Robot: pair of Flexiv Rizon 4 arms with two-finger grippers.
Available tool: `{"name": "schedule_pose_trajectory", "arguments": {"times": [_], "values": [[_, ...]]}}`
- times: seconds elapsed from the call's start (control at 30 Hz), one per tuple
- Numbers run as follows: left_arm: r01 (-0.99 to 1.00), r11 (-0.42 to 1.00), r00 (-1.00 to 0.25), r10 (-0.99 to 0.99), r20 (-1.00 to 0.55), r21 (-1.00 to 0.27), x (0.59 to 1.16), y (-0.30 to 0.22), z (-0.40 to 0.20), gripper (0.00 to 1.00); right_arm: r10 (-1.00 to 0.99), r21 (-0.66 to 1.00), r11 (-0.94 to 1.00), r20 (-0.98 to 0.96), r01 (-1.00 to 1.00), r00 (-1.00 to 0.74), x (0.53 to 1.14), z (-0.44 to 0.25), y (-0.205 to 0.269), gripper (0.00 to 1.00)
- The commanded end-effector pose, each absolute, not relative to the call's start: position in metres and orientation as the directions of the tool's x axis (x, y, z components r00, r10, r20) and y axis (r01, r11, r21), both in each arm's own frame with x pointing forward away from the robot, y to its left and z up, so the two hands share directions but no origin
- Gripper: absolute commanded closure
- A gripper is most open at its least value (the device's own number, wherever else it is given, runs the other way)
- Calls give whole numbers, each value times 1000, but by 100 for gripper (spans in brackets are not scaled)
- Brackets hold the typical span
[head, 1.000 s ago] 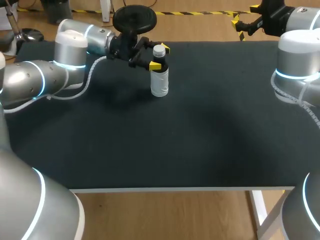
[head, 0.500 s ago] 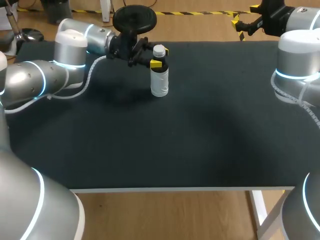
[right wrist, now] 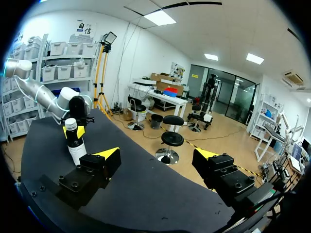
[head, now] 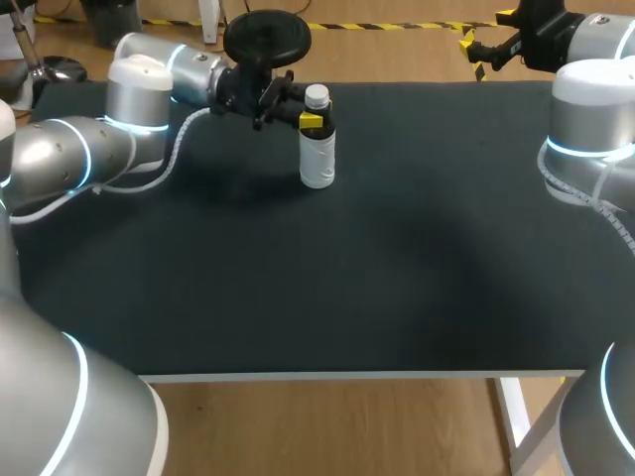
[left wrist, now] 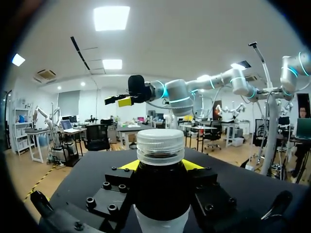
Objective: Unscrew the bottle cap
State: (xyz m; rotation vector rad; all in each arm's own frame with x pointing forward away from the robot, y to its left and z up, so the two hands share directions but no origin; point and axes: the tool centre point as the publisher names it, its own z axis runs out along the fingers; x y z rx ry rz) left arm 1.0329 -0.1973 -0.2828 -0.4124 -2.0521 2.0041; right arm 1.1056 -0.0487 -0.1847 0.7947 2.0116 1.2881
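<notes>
A small bottle point(head: 317, 159) with a white lower body, a dark neck and a pale cap point(head: 317, 96) stands upright at the back of the black table point(head: 397, 278). My left gripper point(head: 316, 117) comes in level from the left, and its yellow-tipped fingers press the dark neck from both sides just under the cap. The left wrist view has the bottle point(left wrist: 162, 189) filling the gap, cap point(left wrist: 160, 145) above the fingers point(left wrist: 127, 166). My right gripper point(head: 478, 48) hangs open, high past the table's far right corner. From it the bottle point(right wrist: 75, 145) is off to the left.
The table's black top stretches bare from the bottle to the white front edge point(head: 357, 376). My right arm's elbow point(head: 590, 129) stands over the table's right side.
The left gripper's fingers have come together around the bottle's neck, from wide apart to touching it. The bottle stays in place, and the right arm has not moved.
</notes>
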Motion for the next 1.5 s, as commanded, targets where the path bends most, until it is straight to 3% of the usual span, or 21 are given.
{"name": "schedule_pose_trajectory", "arguments": {"times": [0.03, 1.5], "values": [[32, 16, -926, 377, -23, -999, 1037, -195, -285, 100, 755, 926, 344, -174, 157, -632, 1105, -185, -49, 0], [29, 17, -927, 374, -21, -999, 1039, -193, -288, 100, 755, 926, 344, -174, 157, -632, 1105, -185, -49, 0]]}}
